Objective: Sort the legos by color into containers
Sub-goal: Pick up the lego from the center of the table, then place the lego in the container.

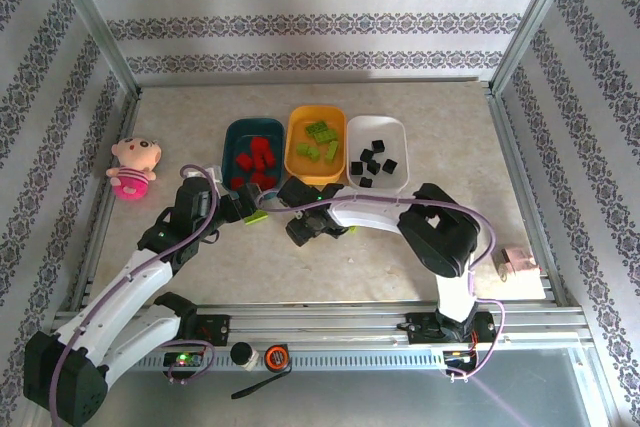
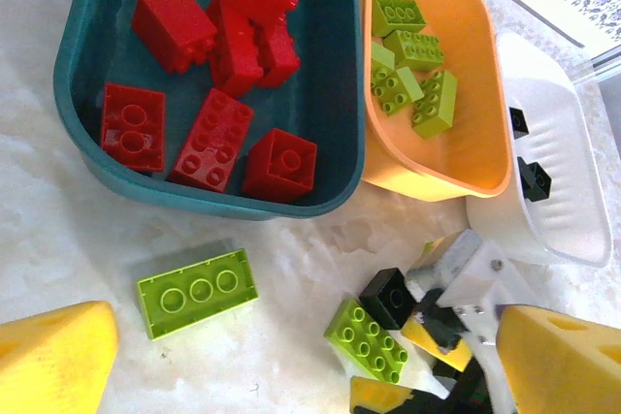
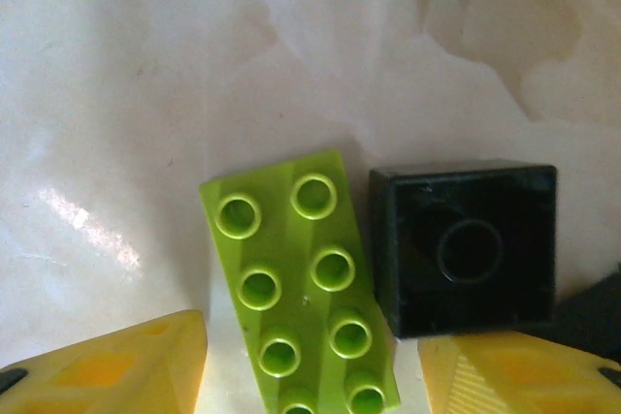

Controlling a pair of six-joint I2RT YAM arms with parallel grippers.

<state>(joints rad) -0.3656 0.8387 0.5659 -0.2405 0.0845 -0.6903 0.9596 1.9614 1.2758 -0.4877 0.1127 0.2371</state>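
A lime-green studded lego (image 3: 296, 278) lies flat on the table with a black lego (image 3: 466, 249) touching its right side. My right gripper (image 3: 310, 375) is open and low over them, one yellow finger on each side of the green lego's near end, with a gap still showing on the left. My left gripper (image 2: 301, 375) hangs wide open and holds nothing. An upturned lime-green lego (image 2: 197, 290) lies alone in front of the teal container (image 2: 87, 133), which holds red legos. The orange container (image 1: 292, 137) holds green legos and the white container (image 1: 400, 147) holds black ones.
A pink doll (image 1: 132, 169) lies at the left edge of the table. A small pink object (image 1: 517, 261) sits at the right near edge. Metal frame posts and patterned walls enclose the table. The two arms nearly meet in front of the trays.
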